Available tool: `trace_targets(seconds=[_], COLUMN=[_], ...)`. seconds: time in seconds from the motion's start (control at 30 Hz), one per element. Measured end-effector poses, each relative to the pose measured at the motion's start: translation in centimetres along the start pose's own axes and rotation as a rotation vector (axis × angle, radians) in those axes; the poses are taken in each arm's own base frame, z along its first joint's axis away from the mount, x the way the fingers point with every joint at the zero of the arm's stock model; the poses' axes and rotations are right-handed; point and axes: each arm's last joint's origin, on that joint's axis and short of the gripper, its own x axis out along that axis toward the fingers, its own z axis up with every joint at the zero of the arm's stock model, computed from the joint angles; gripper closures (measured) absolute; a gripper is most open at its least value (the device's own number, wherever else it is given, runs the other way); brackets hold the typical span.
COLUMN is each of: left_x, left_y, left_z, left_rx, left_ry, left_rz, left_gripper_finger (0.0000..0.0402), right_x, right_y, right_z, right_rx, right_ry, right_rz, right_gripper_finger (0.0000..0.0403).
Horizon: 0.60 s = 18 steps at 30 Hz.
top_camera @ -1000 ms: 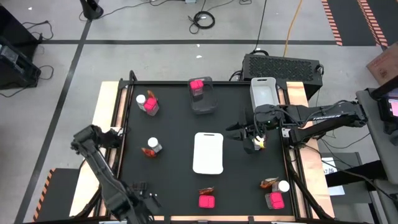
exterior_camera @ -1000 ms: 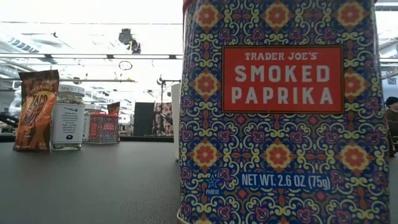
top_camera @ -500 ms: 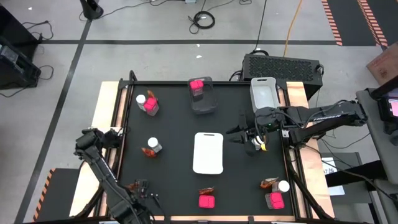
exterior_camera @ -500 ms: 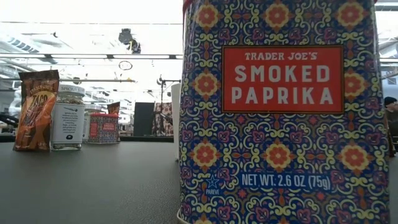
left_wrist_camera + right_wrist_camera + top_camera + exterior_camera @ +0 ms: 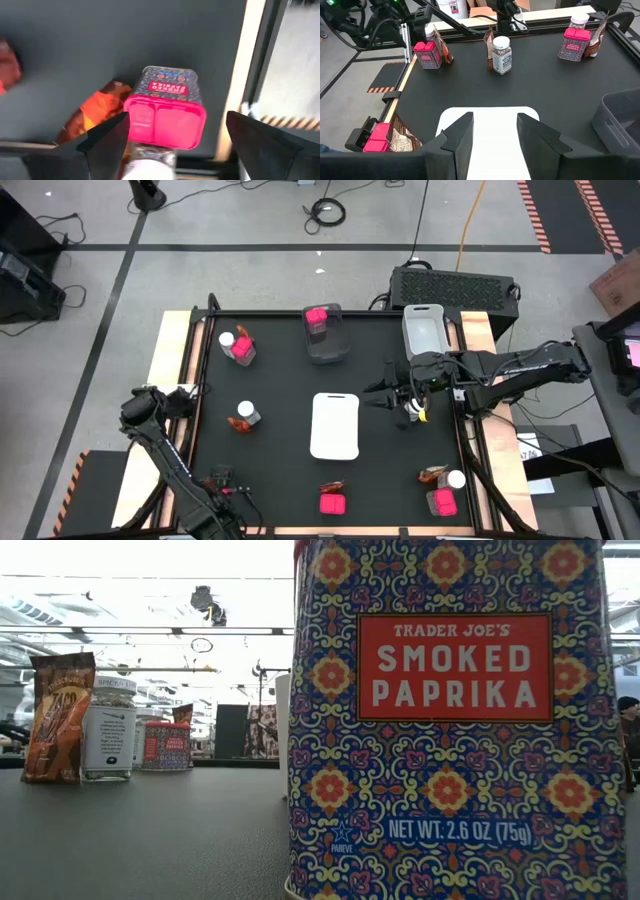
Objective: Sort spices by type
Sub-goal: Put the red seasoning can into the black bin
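The tin point(image 5: 455, 720) closest to the low camera read "TRADER JOE'S SMOKED PAPRIKA" on a red panel, with "NET WT: 2.6 OZ (75g)" and "PAREVE" printed lower on the tin.

Bright even overhead light; blurred left-wrist close-up.

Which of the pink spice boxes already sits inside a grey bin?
The pink box at the table's far edge, in the dark grey bin. The other four stand on the bare table beside jars and packets.
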Motion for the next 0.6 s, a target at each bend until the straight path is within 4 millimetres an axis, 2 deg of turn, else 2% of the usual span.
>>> trace_targets(seconds=[0.3, 0.43, 0.6], left_x=[-3.3, -3.4, -3.5], left_y=[1.6, 1.6, 2.5], left_z=[-1.0, -0.9, 0.1], left_rx=[-0.598, -0.814, -0.954], left_ry=[-0.047, 0.017, 0.046], left_rz=[-0.111, -0.133, -0.124], left_gripper_finger=[0.0068, 0.0068, 0.0068], right_x=[0.0, 0.0, 0.0], right_y=[0.0, 0.0, 0.0], right_z=[0.1, 0.1, 0.3], right_rx=[-0.039, -0.053, -0.070], right_ry=[-0.011, -0.013, -0.028], right_rz=[-0.001, -0.003, -0.001], right_gripper_finger=[0.0257, 0.0257, 0.0257])
